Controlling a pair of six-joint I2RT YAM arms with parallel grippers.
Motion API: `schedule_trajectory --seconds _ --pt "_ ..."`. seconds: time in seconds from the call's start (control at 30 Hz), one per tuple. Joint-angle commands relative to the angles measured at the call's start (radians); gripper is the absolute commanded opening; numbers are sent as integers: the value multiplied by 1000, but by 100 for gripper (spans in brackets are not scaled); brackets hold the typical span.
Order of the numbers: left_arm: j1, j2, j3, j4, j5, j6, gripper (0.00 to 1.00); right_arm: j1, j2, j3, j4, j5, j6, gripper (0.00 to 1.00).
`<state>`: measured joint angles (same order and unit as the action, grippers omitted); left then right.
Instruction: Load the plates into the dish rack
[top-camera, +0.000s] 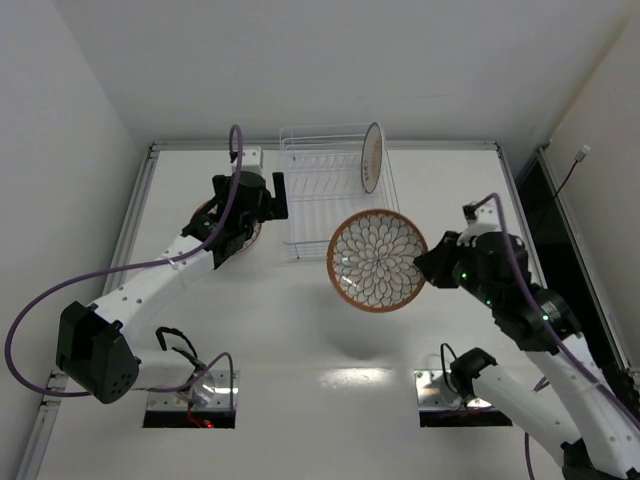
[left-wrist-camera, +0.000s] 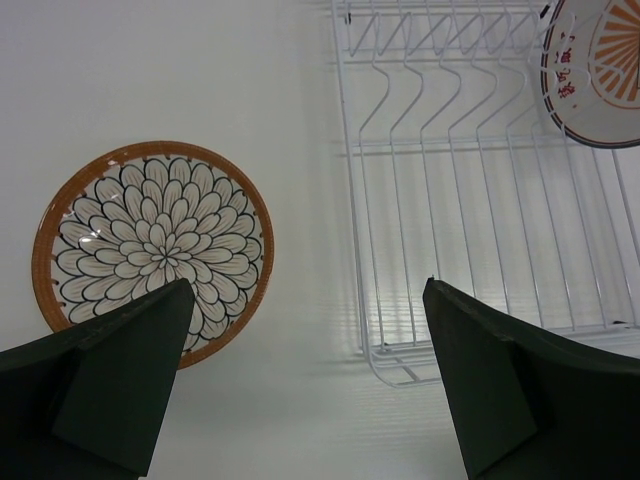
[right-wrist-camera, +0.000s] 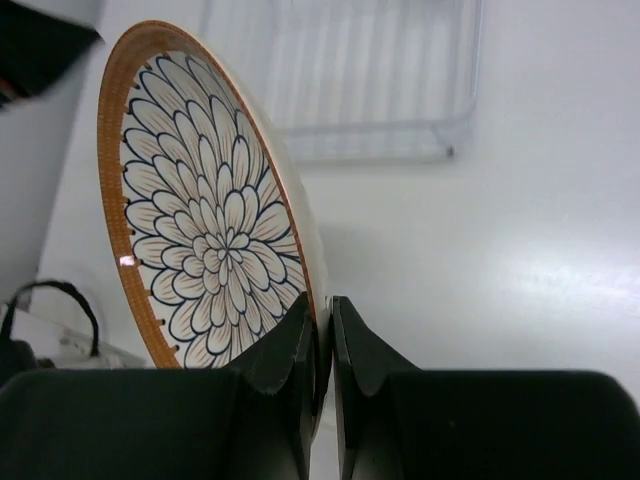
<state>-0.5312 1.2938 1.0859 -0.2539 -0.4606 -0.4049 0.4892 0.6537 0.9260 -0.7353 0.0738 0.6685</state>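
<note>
Right fingers (right-wrist-camera: 305, 335) pinch a petal plate (top-camera: 378, 260) by its rim, raised above the middle of the desk (top-camera: 300, 330). Left fingers (left-wrist-camera: 150, 340) gape wide over a second plate (left-wrist-camera: 150, 250) toward the left edge, mostly arm-hidden from above. A third plate (top-camera: 372, 157) stands in the far-right corner of the dish rack (top-camera: 310, 200).

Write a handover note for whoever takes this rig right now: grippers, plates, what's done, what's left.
Right gripper: fingers shut on the rim of a petal plate, held above the table at the dish rack's near right corner.
Left gripper: open, empty, above a second petal plate lying flat left of the rack.
Done: one orange-rayed plate stands at the rack's right end.
Left: slot the held plate, then the flat one.
</note>
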Motion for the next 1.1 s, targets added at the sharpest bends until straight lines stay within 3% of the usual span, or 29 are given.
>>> schedule_trajectory --seconds 0.0,0.07,0.23,0.37,0.6,1.07 --pt "-6 -37 31 24 -27 -14 100 6 47 182 -16 235 -33 0" --pt "-6 -37 31 24 -27 -14 100 6 75 242 8 318 -44 0" --pt "-6 -37 22 24 -27 -14 100 6 366 335 169 577 -92 0" --pt "-6 -47 22 15 -27 -23 100 6 582 387 333 647 -121 0" --pt "-6 -56 31 15 -27 -23 100 35 875 638 384 733 -173 0" --pt "-6 -56 31 15 2 -32 100 97 1277 985 543 986 -480 0"
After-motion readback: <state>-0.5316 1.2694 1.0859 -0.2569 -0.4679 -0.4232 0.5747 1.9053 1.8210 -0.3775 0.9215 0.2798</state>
